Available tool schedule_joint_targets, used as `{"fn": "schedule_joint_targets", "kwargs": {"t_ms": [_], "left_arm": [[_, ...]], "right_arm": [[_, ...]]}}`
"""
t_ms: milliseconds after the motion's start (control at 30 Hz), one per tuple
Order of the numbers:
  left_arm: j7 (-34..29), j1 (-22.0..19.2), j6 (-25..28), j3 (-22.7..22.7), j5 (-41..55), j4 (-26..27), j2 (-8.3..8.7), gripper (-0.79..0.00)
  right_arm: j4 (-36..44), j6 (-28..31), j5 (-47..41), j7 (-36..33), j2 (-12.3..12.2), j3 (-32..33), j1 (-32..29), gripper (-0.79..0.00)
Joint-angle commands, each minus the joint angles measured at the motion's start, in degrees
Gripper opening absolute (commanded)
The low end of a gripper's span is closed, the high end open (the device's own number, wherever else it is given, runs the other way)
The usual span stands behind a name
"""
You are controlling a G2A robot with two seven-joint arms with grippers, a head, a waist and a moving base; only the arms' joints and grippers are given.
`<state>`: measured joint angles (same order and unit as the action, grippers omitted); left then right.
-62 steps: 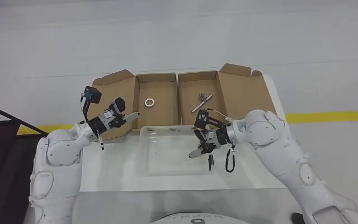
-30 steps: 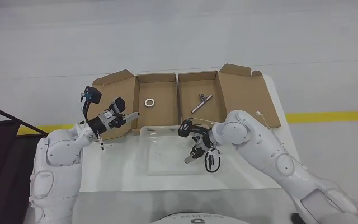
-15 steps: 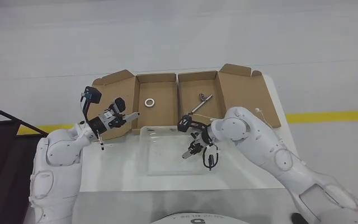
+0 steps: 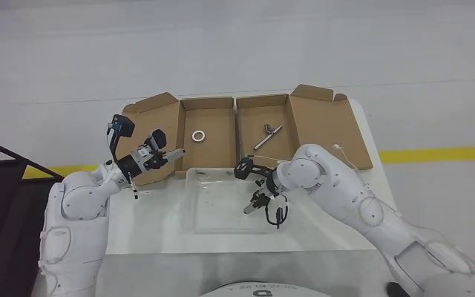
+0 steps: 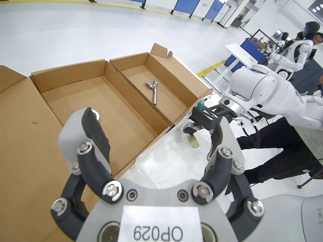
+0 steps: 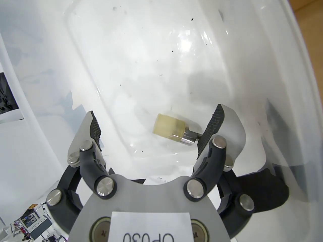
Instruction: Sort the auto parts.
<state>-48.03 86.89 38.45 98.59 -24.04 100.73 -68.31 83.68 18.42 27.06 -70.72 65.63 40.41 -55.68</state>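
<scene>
- Inside the clear tray (image 6: 252,51), the right gripper (image 6: 156,114) hangs open, with a small yellowish part (image 6: 167,127) lying on the tray floor between its fingers.
- The part's long axis runs finger to finger, its metal stud just beside one pad (image 6: 212,124).
- The tray wall stands some way from that finger, so room there looks sufficient.
- The left gripper (image 5: 154,120), open and empty, hangs over the cardboard box (image 5: 101,107), farther off.
</scene>
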Motion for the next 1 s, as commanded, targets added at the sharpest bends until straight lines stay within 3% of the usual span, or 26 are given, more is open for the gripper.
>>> {"fn": "schedule_joint_targets", "kwargs": {"t_ms": [0,367,633,733,900,967], "left_arm": [[0.0,0.0,0.0,0.0,0.0,0.0,0.0,0.0],[0.0,0.0,0.0,0.0,0.0,0.0,0.0,0.0],[0.0,0.0,0.0,0.0,0.0,0.0,0.0,0.0],[0.0,0.0,0.0,0.0,0.0,0.0,0.0,0.0],[0.0,0.0,0.0,0.0,0.0,0.0,0.0,0.0],[0.0,0.0,0.0,0.0,0.0,0.0,0.0,0.0]], "right_arm": [[-0.7,-0.2,-0.8,1.8,0.3,-0.2,0.6,0.0],[-3.1,-1.3,2.3,2.7,1.3,-2.9,2.2,-0.077],[-4.0,-1.8,3.5,3.1,1.7,-3.9,2.9,-0.351],[-4.2,-2.0,4.0,3.4,1.8,-4.1,3.0,-0.397],[-4.0,-1.7,4.6,4.1,1.8,-4.2,3.0,-0.394],[-3.5,-1.0,4.7,4.5,1.8,-4.0,3.0,-0.342]]}}
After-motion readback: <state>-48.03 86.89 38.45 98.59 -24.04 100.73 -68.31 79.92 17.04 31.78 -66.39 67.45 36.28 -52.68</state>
